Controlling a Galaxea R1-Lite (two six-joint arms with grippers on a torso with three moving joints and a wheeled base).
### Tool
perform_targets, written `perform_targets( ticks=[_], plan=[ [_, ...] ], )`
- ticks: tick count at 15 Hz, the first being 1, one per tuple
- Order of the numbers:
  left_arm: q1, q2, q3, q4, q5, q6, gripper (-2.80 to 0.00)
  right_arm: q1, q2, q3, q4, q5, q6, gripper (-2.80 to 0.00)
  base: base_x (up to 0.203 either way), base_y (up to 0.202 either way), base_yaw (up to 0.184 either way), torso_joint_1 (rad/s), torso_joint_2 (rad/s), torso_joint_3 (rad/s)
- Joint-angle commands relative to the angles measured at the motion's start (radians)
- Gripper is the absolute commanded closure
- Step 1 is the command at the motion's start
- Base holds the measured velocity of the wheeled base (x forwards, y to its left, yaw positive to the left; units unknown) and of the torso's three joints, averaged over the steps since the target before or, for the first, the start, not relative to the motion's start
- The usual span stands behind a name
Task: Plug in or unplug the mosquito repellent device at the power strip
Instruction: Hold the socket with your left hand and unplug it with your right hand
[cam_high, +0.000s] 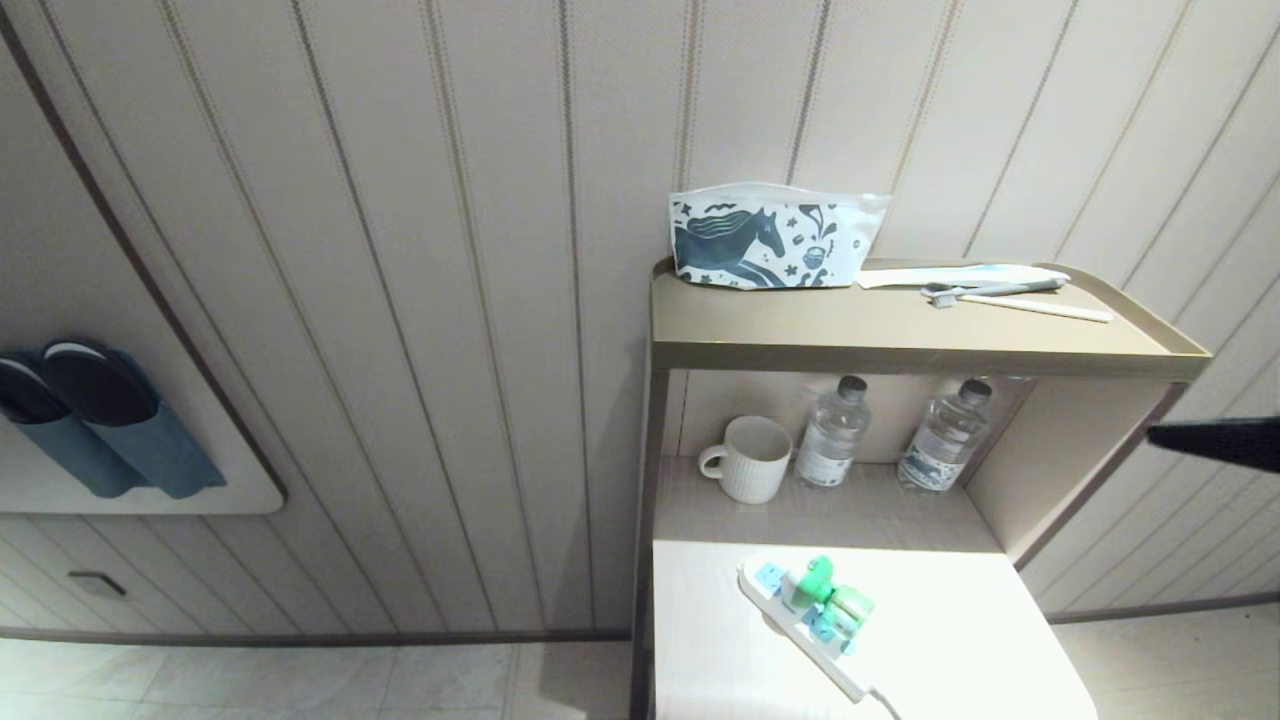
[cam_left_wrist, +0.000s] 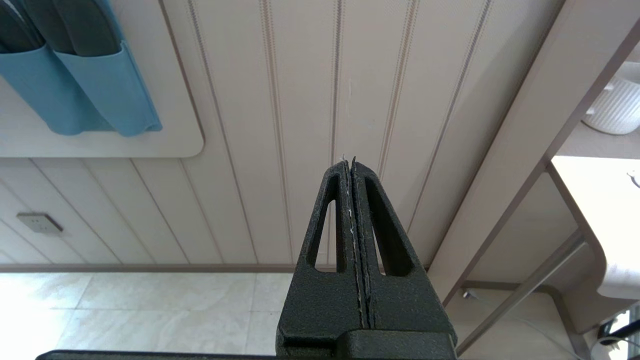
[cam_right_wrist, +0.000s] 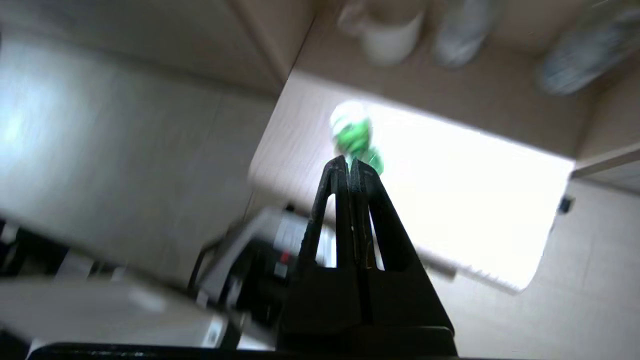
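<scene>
- two grippers are in view, and both carry nothing: the right gripper (cam_right_wrist: 350, 165) has its fingers pressed together and hangs far to the right of the power strip (cam_high: 800, 620), well apart from it; the left gripper (cam_left_wrist: 352, 165) is also pressed together and points at the wall panelling, far to the left of the power strip.
- the mosquito repellent device (cam_high: 822, 595) sits plugged into the power strip at about mid-length, with green cap and green bottle both showing. the power strip lies diagonally on the white tabletop (cam_high: 950, 640), its cord (cam_high: 880, 700) running off the near end.
- risk, closed approach: with the fingers together, the right gripper cannot straddle the mosquito repellent device. a descent in this state would likely push it sideways in its socket or slide the power strip.
- risk, unsecured base: nothing visibly holds the power strip down. a straight upward pull may lift the power strip along with the device instead of separating them.
- risk, off-axis pull: a tilted pull could bind or bend the plug pins.
- risk, poor grip point: the rounded cap and smooth bottle may slip between the fingers; the white body looks the safer place to pinch.
- risk, clearance: the mug (cam_high: 748, 458) and two water bottles (cam_high: 832, 432) stand on the shelf just behind the power strip; an overshoot rearward could topple them.
</scene>
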Motion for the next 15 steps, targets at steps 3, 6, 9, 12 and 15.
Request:
perform_targets(
  ticks=[3, 6, 9, 12, 15],
  plan=[
    [0.000, 0.001, -0.001, 0.000, 0.000, 0.000, 0.00, 0.237, 0.294, -0.055, 0.245, -0.297, -0.031, 0.00, 0.000, 0.000, 0.000, 0.000, 0.00, 0.000],
    [0.000, 0.001, 0.000, 0.000, 0.000, 0.000, 0.00, 0.240, 0.350, 0.043, 0.193, -0.349, -0.198, 0.00, 0.000, 0.000, 0.000, 0.000, 0.00, 0.000],
    [0.000, 0.001, 0.001, 0.000, 0.000, 0.000, 0.00, 0.196, 0.413, 0.091, 0.086, -0.345, -0.352, 0.00, 0.000, 0.000, 0.000, 0.000, 0.00, 0.000],
    [0.000, 0.001, 0.001, 0.000, 0.000, 0.000, 0.00, 0.188, 0.528, 0.132, -0.055, -0.266, -0.393, -2.80, 0.000, 0.000, 0.000, 0.000, 0.00, 0.000],
    [0.000, 0.001, 0.001, 0.000, 0.000, 0.000, 0.00, 0.193, 0.625, 0.214, -0.271, -0.199, -0.403, -2.80, 0.000, 0.000, 0.000, 0.000, 0.00, 0.000]
  ],
)
